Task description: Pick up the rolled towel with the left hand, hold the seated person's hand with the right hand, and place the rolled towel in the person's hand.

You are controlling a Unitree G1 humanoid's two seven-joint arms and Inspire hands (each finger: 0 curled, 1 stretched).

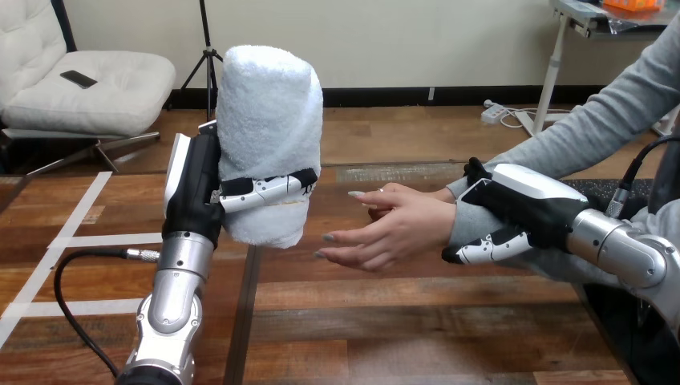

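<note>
OK, rolled towel (pixel 269 120): white, standing upright, lifted off the desk, just left of the person's hand. A small gap shows between its side and the person's fingertips, so no contact.
left hand (pixel 192 180): left of the person's hand, closed round the towel's lower half, fingers (pixel 269 190) wrapped across its front. Grip looks firm to me; the roll isn't sagging or unwinding.
person's hand (pixel 393 228): open and empty, fingers stretched toward the towel, palm turned partly toward it, held above the desk.
right hand (pixel 521 208): just right of the person's hand, clamped on the person's wrist at the grey sleeve cuff, wrapped over the top with fingers (pixel 481 250) curled underneath. It sits on the wrist rather than the hand proper.
desk (pixel 385 321): wooden top below the person's hand; towel and person's hand are both held off it.
done: pickup looks complete, and the support hold looks in place.
left to do: the handover. The towel has to cross the gap rightward to the person's hand and settle into the palm, then the left hand lets go.
progress: two of three steps, by my read.
risk: the roll looks thick against that palm and may need tilting to lie across it. Release too early and I'd expect it to drop onto the desk.
</note>
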